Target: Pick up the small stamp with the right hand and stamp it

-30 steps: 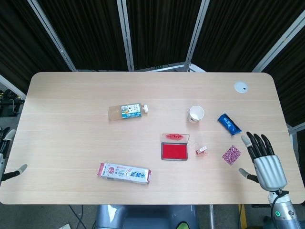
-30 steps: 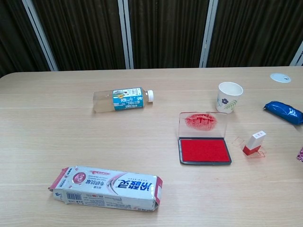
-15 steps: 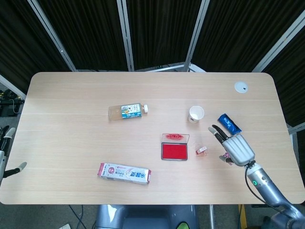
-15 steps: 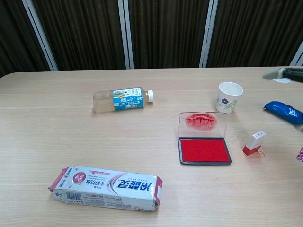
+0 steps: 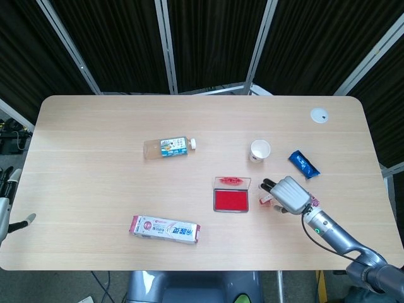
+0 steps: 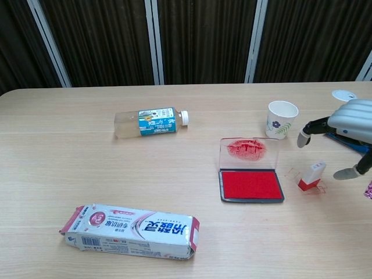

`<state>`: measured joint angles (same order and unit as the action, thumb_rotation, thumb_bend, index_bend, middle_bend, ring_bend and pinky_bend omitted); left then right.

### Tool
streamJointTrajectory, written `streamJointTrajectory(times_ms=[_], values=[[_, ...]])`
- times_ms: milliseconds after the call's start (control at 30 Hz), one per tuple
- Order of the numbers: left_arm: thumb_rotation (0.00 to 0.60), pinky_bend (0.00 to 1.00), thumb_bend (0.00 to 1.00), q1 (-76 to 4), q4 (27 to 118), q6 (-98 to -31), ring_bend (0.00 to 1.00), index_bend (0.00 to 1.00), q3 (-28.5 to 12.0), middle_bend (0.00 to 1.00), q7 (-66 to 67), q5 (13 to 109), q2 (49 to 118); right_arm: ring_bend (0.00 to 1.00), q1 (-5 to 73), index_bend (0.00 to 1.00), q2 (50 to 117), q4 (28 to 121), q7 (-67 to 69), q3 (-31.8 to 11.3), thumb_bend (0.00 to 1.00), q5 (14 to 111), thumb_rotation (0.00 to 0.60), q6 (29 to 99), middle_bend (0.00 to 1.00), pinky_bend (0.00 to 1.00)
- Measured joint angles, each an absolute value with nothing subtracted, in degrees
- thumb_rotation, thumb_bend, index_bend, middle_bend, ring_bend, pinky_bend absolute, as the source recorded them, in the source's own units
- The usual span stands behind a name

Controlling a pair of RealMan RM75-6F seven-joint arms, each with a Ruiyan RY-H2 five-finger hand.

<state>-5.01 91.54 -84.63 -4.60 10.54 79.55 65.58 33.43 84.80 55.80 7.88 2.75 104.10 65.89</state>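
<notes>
Since a second ago the right hand [image 5: 287,195] has swung in from the table's [image 5: 95,177] right edge to hang over the stamp [image 6: 311,175]; it holds nothing, its fingers [image 6: 307,131] spread and reaching down toward the stamp without touching it (the chest view shows clear air between them, with the thumb off to the stamp's right); from the head view the hand hides little of the stamp, so most of it shows at the hand's left edge.

Standing upright on the table, white on top and red at the base, the stamp sits just right of the ink pad [image 6: 251,185], whose clear lid [image 6: 249,152] stands raised at the back, smeared red; a paper cup [image 6: 282,119] stands behind the pad, and a blue packet [image 5: 303,164] lies near the hand's far side.

Well apart on the left lie a bottle [image 6: 149,122] on its side and a box [image 6: 133,231] near the front edge; the left hand [image 5: 9,201] shows only partly at the frame's left edge, off the table, and I cannot tell how its fingers lie.
</notes>
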Motion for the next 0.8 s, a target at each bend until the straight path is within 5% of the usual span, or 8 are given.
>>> streamJointTrajectory(times_ms=[800], values=[[0.600,0.00,0.00,-5.48,90.81,-83.89,0.00,0.00,-4.60,0.00,11.74,78.92,66.48,0.81,35.54,0.45,93.46,39.94,10.54,7.39,0.27,105.89,0.600,68.37,0.45,1.00]])
